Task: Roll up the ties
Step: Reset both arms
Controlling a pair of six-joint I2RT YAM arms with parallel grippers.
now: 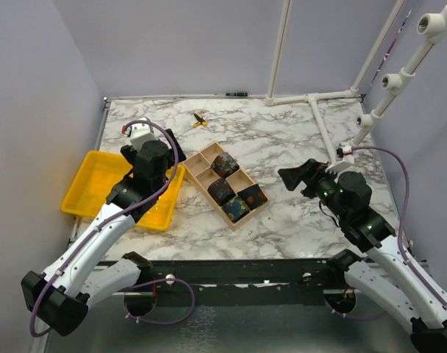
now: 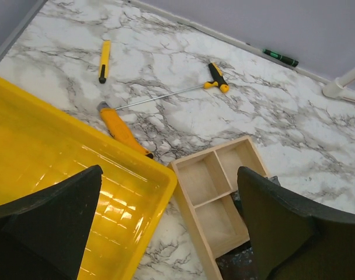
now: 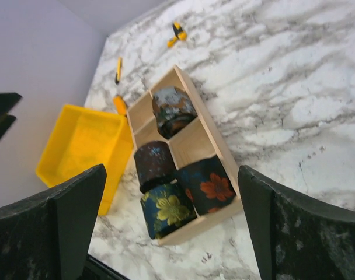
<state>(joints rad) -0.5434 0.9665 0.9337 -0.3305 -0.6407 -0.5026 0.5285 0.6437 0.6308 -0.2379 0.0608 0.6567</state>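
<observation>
Several rolled ties sit in a wooden divided box in the middle of the table. In the right wrist view these are a mottled rust-and-blue roll, a dark brown roll, a blue roll with a yellow flower and a dark roll with a red flower. The box's left compartments are empty. My left gripper is open and empty, above the seam between tray and box. My right gripper is open and empty, raised to the right of the box.
A yellow tray lies left of the box, its corner almost touching it. Behind them lie an orange-handled screwdriver, a long thin one and a small yellow tool. A white pipe frame stands at the back right.
</observation>
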